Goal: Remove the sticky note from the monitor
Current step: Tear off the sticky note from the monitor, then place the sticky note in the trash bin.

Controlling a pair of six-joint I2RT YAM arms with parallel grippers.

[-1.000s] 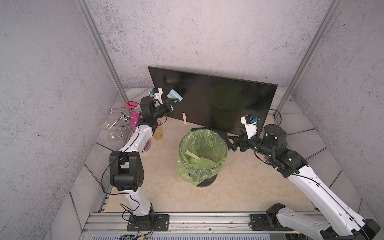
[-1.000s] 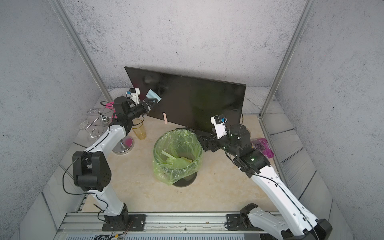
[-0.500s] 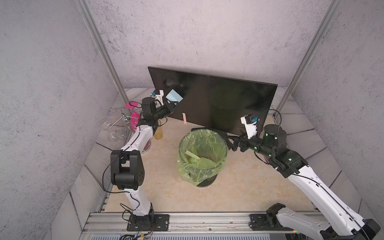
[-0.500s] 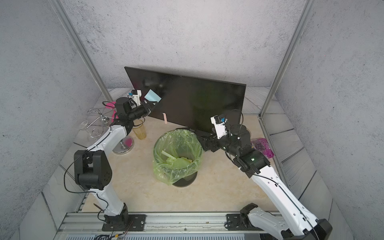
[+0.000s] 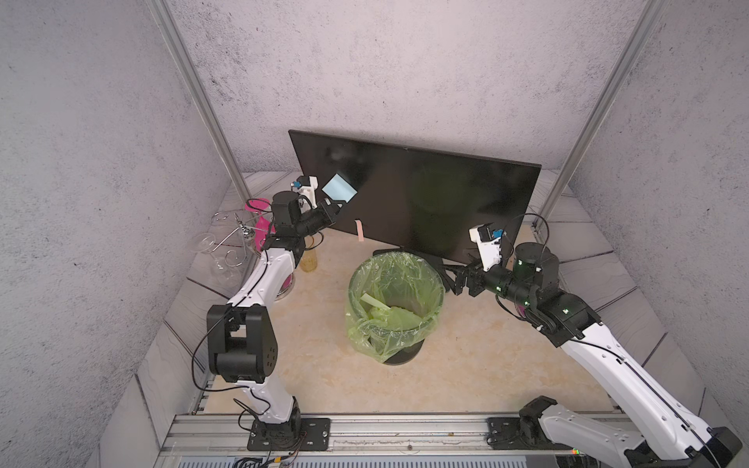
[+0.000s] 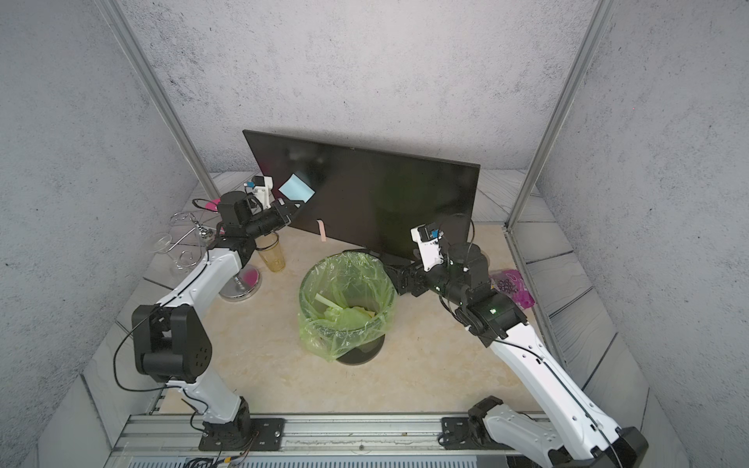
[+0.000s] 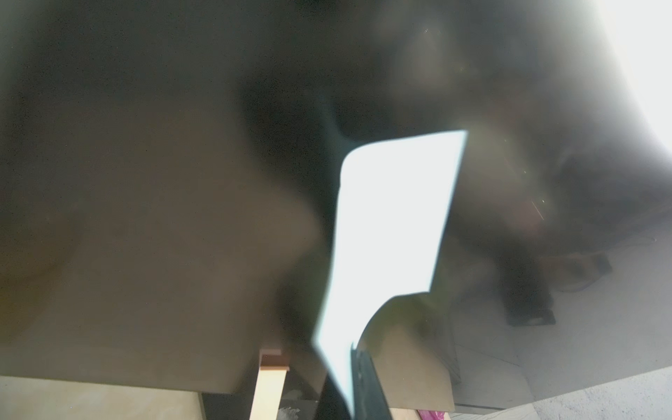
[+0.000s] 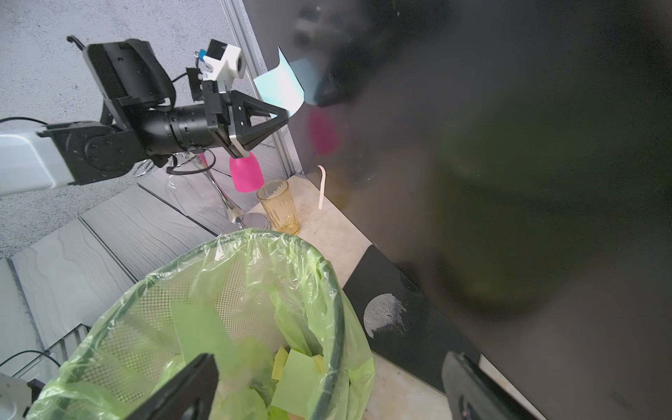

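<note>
A green-lined bin (image 5: 381, 340) is set on the worktop (image 5: 466, 364), with paper scraps (image 8: 198, 327) held inside. An amber tumbler (image 6: 273, 253) is stood beside a pink goblet (image 8: 246, 176).

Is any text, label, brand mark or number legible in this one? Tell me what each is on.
No text can be read in any view.
blue sticky note: the face that shows is blank.
monitor: dark screen, no brand mark visible.
pink strip at the monitor's lower edge: blank.
green notes: blank.
purple packet: dark print, too small to read.
</note>
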